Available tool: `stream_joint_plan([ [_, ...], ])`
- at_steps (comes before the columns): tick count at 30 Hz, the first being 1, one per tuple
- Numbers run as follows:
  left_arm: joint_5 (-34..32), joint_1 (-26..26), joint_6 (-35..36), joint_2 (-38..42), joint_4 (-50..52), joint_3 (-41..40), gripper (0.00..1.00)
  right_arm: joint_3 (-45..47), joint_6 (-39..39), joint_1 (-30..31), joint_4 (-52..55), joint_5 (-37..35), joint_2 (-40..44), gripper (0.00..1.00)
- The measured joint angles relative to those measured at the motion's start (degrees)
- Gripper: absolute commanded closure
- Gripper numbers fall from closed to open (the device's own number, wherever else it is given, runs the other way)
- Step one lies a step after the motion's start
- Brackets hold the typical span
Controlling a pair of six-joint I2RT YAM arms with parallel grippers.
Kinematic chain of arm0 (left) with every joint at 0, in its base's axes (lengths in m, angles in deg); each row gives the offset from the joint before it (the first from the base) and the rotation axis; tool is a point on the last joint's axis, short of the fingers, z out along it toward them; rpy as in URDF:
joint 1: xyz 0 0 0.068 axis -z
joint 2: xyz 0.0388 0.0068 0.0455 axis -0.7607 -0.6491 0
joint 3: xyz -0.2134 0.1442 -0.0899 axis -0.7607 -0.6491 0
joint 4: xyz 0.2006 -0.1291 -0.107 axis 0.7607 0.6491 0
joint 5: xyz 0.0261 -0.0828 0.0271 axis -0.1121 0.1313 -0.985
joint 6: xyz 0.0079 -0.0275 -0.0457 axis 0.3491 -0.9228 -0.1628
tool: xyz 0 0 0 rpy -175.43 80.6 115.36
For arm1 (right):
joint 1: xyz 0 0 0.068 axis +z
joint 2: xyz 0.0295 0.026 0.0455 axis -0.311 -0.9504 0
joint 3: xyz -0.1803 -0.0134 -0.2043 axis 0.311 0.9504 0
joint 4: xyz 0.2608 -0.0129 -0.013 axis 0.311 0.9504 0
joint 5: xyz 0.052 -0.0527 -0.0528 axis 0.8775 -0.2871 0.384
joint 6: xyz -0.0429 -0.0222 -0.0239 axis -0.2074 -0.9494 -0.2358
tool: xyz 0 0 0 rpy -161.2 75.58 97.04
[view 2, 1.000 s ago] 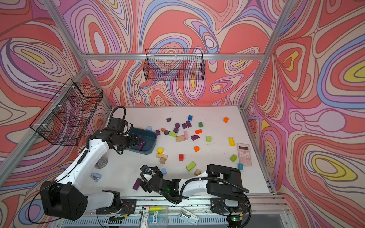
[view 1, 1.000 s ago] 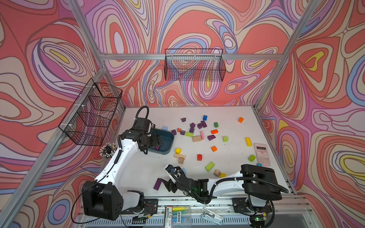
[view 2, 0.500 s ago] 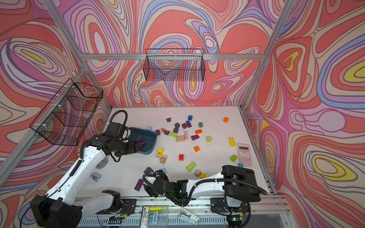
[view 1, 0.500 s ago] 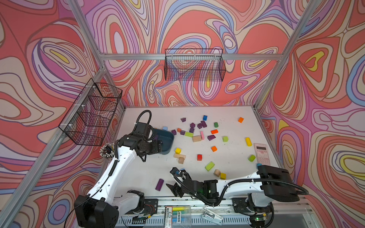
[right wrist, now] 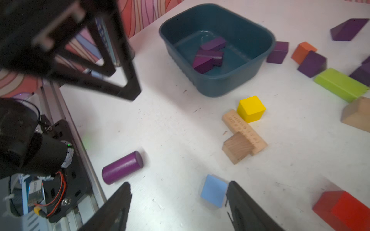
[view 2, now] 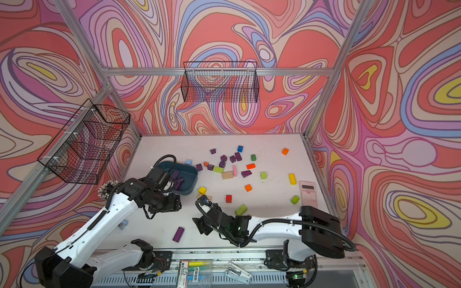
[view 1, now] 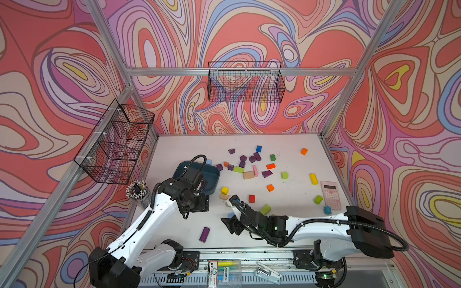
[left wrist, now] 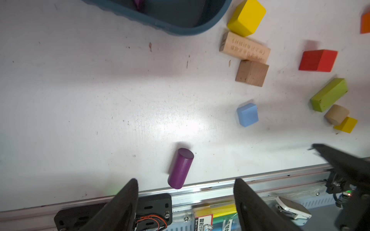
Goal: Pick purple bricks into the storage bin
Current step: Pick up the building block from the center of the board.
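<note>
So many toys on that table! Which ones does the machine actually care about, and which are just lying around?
Part of the job: storage bin, purple bricks inside it, purple cylinder near the front rail, loose purple bricks scattered mid-table.

Just lying about: yellow cube, red block, light-blue cube, pink calculator, pencil cup, wire baskets.

Bright overhead light; soft shadows; wrist views blurry (foreground most).

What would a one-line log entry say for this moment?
left jaws open | right jaws open | storage bin holds purple bricks | purple cylinder on table
</note>
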Motion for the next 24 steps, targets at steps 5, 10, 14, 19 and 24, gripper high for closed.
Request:
stream_joint_plan([
  [5,-0.6,6.7,-4.3,0.1,1.4,-2.0,0.28,2.3,2.0,-5.3,1.6,1.1,3.9,0.21],
  [10,-1.5,11.9,-9.4,0.5,2.0,-5.0,0.3,3.1,2.4,-7.8,2.1,2.2,5.7,0.21],
  [14,-2.1,14.8,-14.2,1.8,-0.7,-8.7,0.31,4.2,2.4,-8.3,1.7,3.0,5.8,0.21],
  [19,-3.5,17.4,-18.9,0.6,-4.0,-13.4,0.32,5.3,2.4,-8.3,1.0,3.6,5.9,0.21],
  [24,-4.7,18.2,-21.5,-0.2,-7.1,-15.5,0.33,6.3,1.9,-8.4,0.2,3.7,7.1,0.2],
])
